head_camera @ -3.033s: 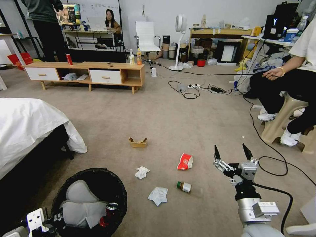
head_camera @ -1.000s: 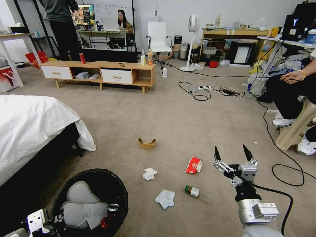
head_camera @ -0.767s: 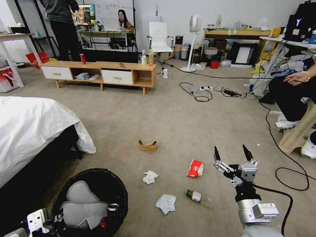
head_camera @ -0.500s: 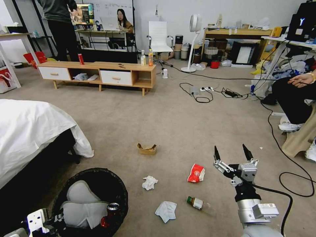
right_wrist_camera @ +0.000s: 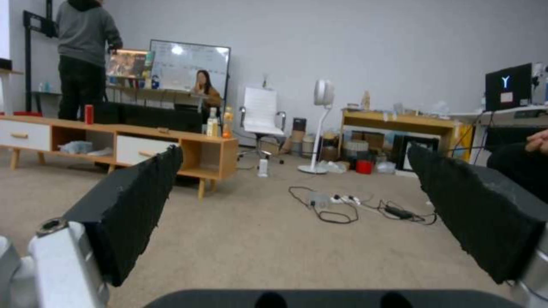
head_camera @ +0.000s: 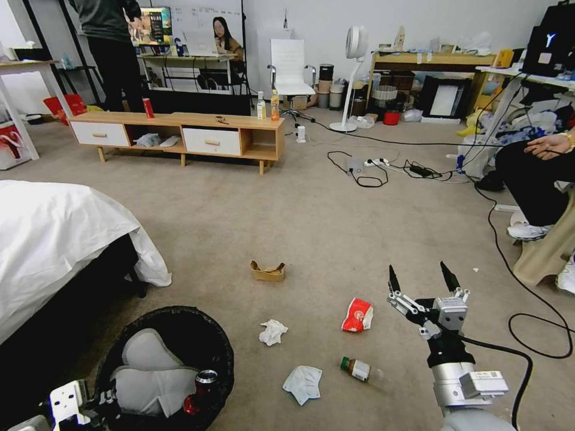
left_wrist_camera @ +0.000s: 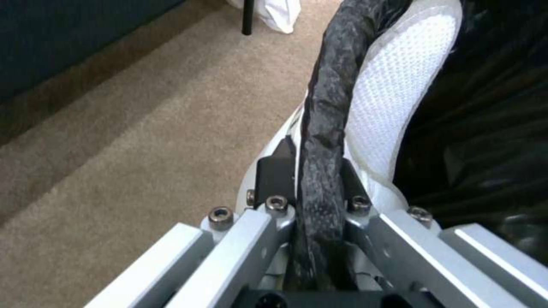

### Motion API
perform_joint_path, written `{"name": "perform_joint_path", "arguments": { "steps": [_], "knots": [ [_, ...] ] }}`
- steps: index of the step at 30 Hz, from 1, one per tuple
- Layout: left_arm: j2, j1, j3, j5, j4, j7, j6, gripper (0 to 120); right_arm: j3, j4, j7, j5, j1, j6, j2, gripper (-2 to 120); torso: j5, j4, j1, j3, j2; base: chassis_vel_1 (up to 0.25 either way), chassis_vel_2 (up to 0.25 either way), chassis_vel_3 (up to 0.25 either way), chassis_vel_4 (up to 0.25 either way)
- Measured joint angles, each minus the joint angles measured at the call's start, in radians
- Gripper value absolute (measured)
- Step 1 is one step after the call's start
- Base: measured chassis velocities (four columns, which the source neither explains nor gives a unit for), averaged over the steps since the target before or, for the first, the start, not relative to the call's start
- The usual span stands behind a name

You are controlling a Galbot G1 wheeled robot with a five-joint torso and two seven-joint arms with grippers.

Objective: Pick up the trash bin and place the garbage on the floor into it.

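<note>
Head view, L to R: the bed [head_camera: 54, 239] w/ white sheet is cut off at the frame edge, dark gap beneath. The trash bin [head_camera: 171, 323] sits low at the robot's left, near edge out of frame; round, black bag rolled over the rim, pale padded cloth and a red can [head_camera: 200, 389] inside. Left gripper [head_camera: 90, 407] is mostly hidden at the bottom corner; in the left wrist view its fingers [left_wrist_camera: 274, 175] pinch the crinkled black rim [left_wrist_camera: 325, 128], one finger each side, white mesh padding inside the bin beside it, so it's clamped on the bin. On the beige short-pile floor [head_camera: 311, 221], ahead of the bin: tan cardboard tray [head_camera: 268, 271], crumpled white tissue [head_camera: 272, 331], flat pale tissue [head_camera: 303, 383], crushed red-white cup [head_camera: 357, 315], clear bottle [head_camera: 359, 369] lying on its side, its far end hard to make out. Right gripper [head_camera: 420, 280] is held out forward above the carpet just right of the cup, arm extended from below, black pointed fingers spread wide, nothing between them; right wrist view shows ribbed black pads [right_wrist_camera: 137, 201] well apart. Black cable [head_camera: 527, 323] loops at far right.
</note>
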Motion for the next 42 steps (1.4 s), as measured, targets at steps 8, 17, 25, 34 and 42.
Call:
{"name": "perform_joint_path", "arguments": {
  "steps": [8,17,25,34,42],
  "knots": [
    [0.008,0.005,-0.021,-0.009,0.001,0.005,0.001,3,0.012,0.017,0.018,0.150,0.034,-0.226,-0.159,100,0.0002,0.0001,0.000,0.000,0.000,0.000,0.000,0.000,0.000],
    [0.016,0.001,-0.028,-0.013,0.016,0.014,0.003,3,-0.013,0.061,0.112,0.580,0.131,-0.710,-0.331,100,0.0000,0.0003,0.000,0.000,0.000,0.000,0.000,0.000,0.000],
    [0.031,-0.021,-0.024,-0.019,0.042,0.015,0.005,3,-0.018,-0.021,0.059,0.684,0.185,-0.874,-0.389,100,-0.0001,0.0000,0.000,0.000,0.000,0.000,0.000,0.000,0.000],
    [0.031,-0.031,-0.022,-0.020,0.060,0.015,0.005,3,-0.071,-0.206,-0.094,0.506,0.190,-0.873,-0.419,100,0.0000,0.0000,0.000,0.000,0.000,0.000,0.000,0.000,0.000],
    [0.018,-0.039,-0.011,-0.007,0.072,0.016,0.003,3,-0.137,-0.334,-0.224,0.381,0.216,-0.856,-0.423,100,0.0000,-0.0001,0.000,0.000,0.000,0.000,0.000,0.000,0.000]
  ]
}}
